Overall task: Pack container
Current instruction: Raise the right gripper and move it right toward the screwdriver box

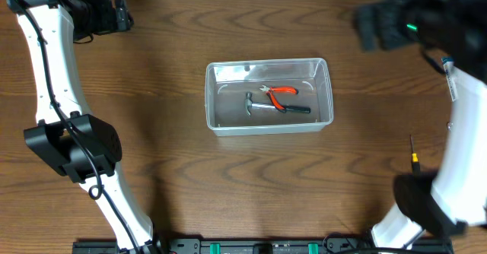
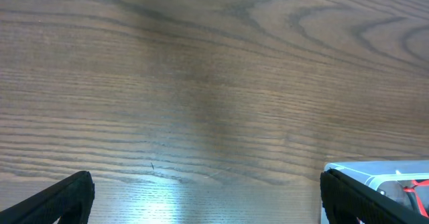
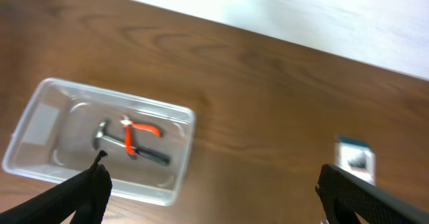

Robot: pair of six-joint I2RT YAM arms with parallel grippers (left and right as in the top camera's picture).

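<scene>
My left gripper [image 2: 206,184] sits at the far left corner of the table [image 1: 167,170], well apart from the tub [image 1: 268,129]. Its fingers are spread wide with nothing between them, only bare wood below. From my left wrist I catch just one corner of the tub at the lower right, behind one finger.

My right gripper [image 3: 213,177] is up at the far right of the table, blurred in the overhead view. Its fingers also stand wide apart and hold nothing. From that wrist I look down and across at the tub, which lies to the left of the view and partly behind one finger.

The tub rests flat in the middle of the table, long side running left to right. Inside lie a hammer [image 1: 262,106] and red-handled pliers [image 1: 283,91]. The hammer's head points left and its dark handle runs right. The pliers lie just on the far side of it, and one red handle crosses over the hammer's handle.

A small blue-and-white box [image 3: 354,158] sits on the wood to the right of the tub, well apart from it. On the right side of the table, beside my right arm, lies a thin dark tool [image 1: 413,157] with a yellow mark, too small to name
</scene>
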